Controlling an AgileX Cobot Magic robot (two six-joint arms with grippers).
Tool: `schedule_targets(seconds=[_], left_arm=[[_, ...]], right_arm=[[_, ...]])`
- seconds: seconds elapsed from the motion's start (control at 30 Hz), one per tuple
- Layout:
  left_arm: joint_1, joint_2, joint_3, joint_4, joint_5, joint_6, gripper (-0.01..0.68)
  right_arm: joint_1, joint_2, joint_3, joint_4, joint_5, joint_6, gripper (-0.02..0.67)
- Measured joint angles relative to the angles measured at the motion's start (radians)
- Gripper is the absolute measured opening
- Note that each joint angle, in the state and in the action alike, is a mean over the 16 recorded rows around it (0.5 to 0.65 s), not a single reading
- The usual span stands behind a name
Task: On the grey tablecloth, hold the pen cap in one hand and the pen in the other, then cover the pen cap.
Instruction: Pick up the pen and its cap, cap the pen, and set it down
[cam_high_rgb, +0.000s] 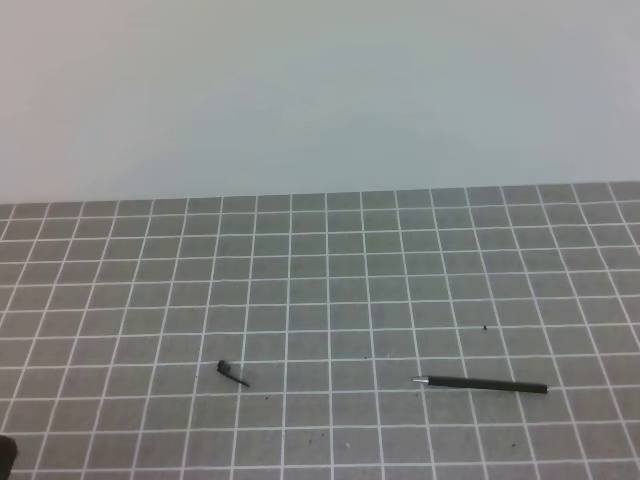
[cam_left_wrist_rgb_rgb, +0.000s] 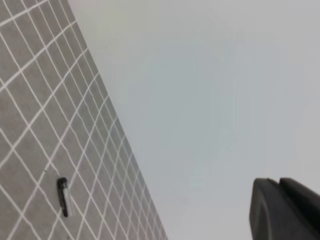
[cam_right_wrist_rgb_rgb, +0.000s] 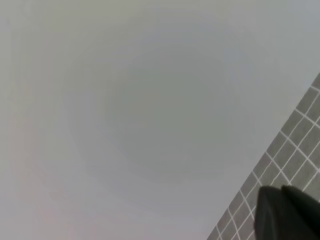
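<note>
Both sets of fingers are closed on nothing: the left gripper (cam_left_wrist_rgb_rgb: 287, 210) shows only as a dark pressed-together tip at the lower right of its wrist view, and the right gripper (cam_right_wrist_rgb_rgb: 290, 212) looks the same in its own view. Neither arm clearly reaches into the high view, though a dark sliver at its lower left corner may be part of the left arm; it is too small to tell.

On the cloth (cam_high_rgb: 320, 270) the pen (cam_high_rgb: 482, 383) lies flat, roughly level across the frame, silvery tip pointing toward the cap (cam_high_rgb: 231, 373). That cap sits well apart from the pen, to its left, clip trailing away from the stub. The left wrist view also catches the cap (cam_left_wrist_rgb_rgb: 62, 196) low on the cloth.

Nothing is picked up yet, so the step in hand is the first approach. Next, I judge, each gripper must open and descend, left over the cap, right over the pen's barrel. Both things are thin and lie flush, so the grasps need care.
</note>
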Motion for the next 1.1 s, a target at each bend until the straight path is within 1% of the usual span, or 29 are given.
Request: schedule_targets(seconds=[0.17, 0.27, 0.33, 0.5, 0.63, 0.73, 0.8, 0.97, 1.1], left_arm=[[0.0, 0.0, 0.0, -0.034, 0.038, 0.022, 0.0], [0.0, 0.0, -0.005, -0.085, 0.064, 0.105, 0.0], [0.0, 0.0, -0.016, -0.126, 0.088, 0.211, 0.0], [0.0, 0.009, -0.073, -0.218, 0.14, 0.542, 0.0], [0.001, 0.047, -0.142, -0.24, 0.158, 0.81, 0.0], [0.001, 0.105, -0.207, -0.212, 0.173, 0.985, 0.0], [0.001, 0.16, -0.254, -0.171, 0.187, 1.073, 0.0], [0.002, 0.353, -0.374, -0.026, 0.237, 1.197, 0.0], [0.0, 0.55, -0.483, 0.082, 0.312, 1.307, 0.0]], right_arm=[[0.0, 0.0, -0.007, 0.025, -0.001, -0.031, -0.008], [0.0, 0.001, -0.034, 0.032, 0.024, -0.098, -0.008], [0.0, 0.001, -0.062, 0.031, 0.054, -0.169, -0.008], [0.0, 0.015, -0.158, 0.026, 0.161, -0.392, -0.008], [0.0, 0.065, -0.25, 0.022, 0.261, -0.58, -0.008], [0.0, 0.129, -0.315, 0.019, 0.337, -0.709, -0.008], [0.0, 0.184, -0.351, 0.017, 0.384, -0.776, -0.008], [0.003, 0.355, -0.422, 0.012, 0.482, -0.871, -0.008], [0.01, 0.49, -0.467, 0.01, 0.556, -0.919, -0.008]])
